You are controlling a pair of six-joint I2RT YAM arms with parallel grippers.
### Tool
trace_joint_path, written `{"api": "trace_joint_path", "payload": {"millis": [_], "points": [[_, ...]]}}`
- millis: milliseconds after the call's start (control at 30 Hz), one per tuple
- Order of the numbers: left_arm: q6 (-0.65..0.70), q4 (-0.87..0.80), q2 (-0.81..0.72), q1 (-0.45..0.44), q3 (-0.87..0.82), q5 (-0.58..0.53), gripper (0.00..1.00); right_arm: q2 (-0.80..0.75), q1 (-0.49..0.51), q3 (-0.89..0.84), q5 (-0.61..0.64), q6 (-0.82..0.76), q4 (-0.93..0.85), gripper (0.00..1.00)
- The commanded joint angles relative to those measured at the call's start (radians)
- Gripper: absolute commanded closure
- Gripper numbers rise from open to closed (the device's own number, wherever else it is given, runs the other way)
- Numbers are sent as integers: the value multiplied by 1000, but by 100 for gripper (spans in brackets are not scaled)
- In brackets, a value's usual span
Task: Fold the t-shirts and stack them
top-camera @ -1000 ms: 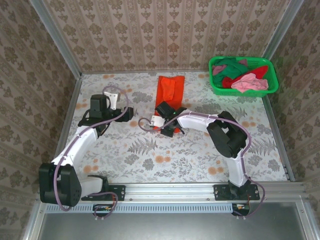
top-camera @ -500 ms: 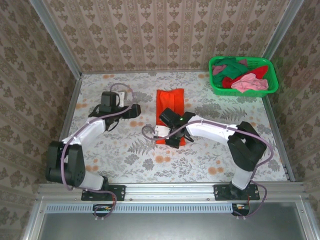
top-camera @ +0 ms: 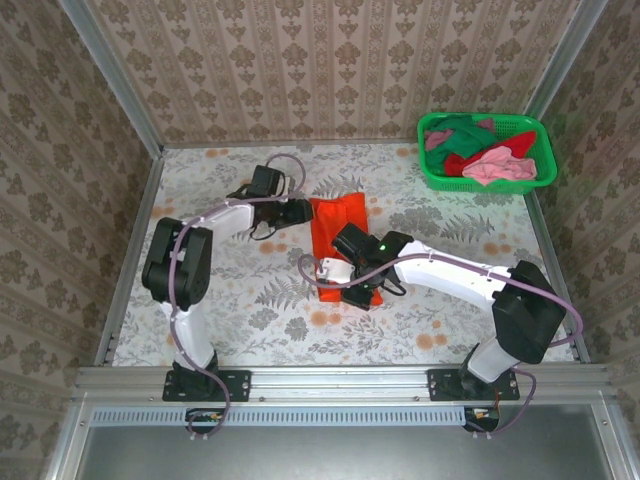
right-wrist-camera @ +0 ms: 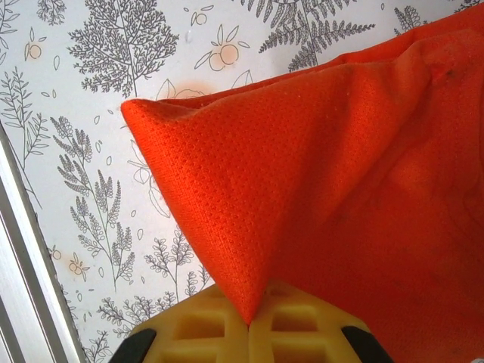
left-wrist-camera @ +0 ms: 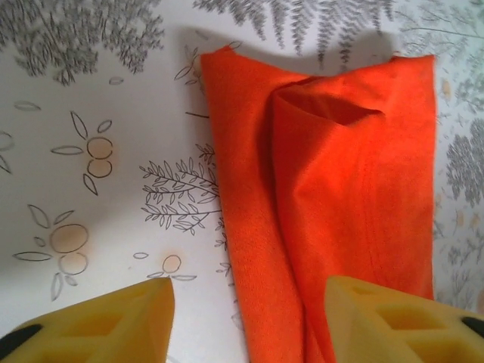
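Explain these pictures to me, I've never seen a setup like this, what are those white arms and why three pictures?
These are two robot arms bolted to the near edge of a flower-patterned table, each ending in a two-finger gripper. The wide picture comes from a fixed camera above and behind them; the two close-ups come from a camera on each wrist, with its yellow fingers at the bottom. An orange t-shirt, partly folded, lies mid-table. The right gripper is shut on a corner of it. The left gripper has its jaws apart at the shirt's left side. A green basket in the far right corner holds more shirts, pink, red and dark green.
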Motion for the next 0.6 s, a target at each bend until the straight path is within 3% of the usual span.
{"api": "trace_joint_path", "payload": {"millis": [0,367,567], "points": [[-72,-52,44,-14,45,45,50,2,-1,2,-13,17,-28,100],[-95,-90,162,-40,108,96,71,41,-23,34,-13,5,-21,100],[-56,-152,195,-40,122,110,92,30,-25,60,-45,3,-56,100]]}}
